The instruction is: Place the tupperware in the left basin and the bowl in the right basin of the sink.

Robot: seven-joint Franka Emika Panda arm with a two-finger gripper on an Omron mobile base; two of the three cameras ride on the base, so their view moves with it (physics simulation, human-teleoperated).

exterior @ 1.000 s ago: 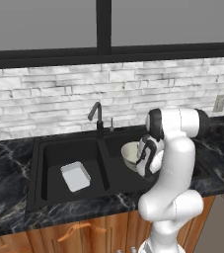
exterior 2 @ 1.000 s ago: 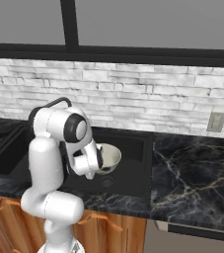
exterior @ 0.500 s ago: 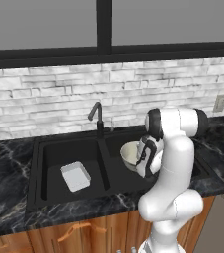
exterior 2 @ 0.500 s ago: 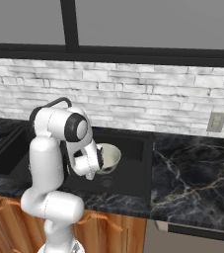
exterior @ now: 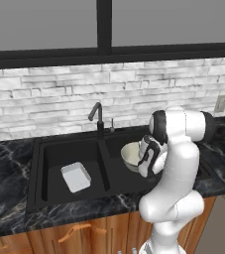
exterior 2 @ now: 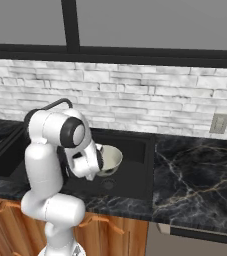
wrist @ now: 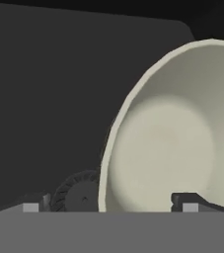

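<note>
The cream bowl [exterior: 130, 155] [exterior 2: 111, 159] is down in the right basin [exterior: 118, 172] of the black sink [exterior: 34, 149]. In the hand view the bowl [wrist: 172, 143] looms large, its opening facing the camera. My gripper [exterior: 144, 163] [exterior 2: 98, 167] [wrist: 108, 207] is open. One dark fingertip [wrist: 190, 203] is inside the bowl and the other [wrist: 28, 207] is outside, so the jaws straddle the rim with a gap on each side. The white tupperware [exterior: 76, 176] lies flat in the left basin [exterior: 52, 156].
A black gooseneck faucet [exterior: 97, 116] rises behind the sink's divider. The right basin's round drain [wrist: 79, 195] lies just beside the bowl. Black marble counter [exterior 2: 200, 175] stretches to the right, with a wall outlet [exterior 2: 215, 123] above it. A white brick wall stands behind.
The jaws have spread from shut on the bowl's rim to wide open. The bowl stays in the right basin, and the arm has barely moved.
</note>
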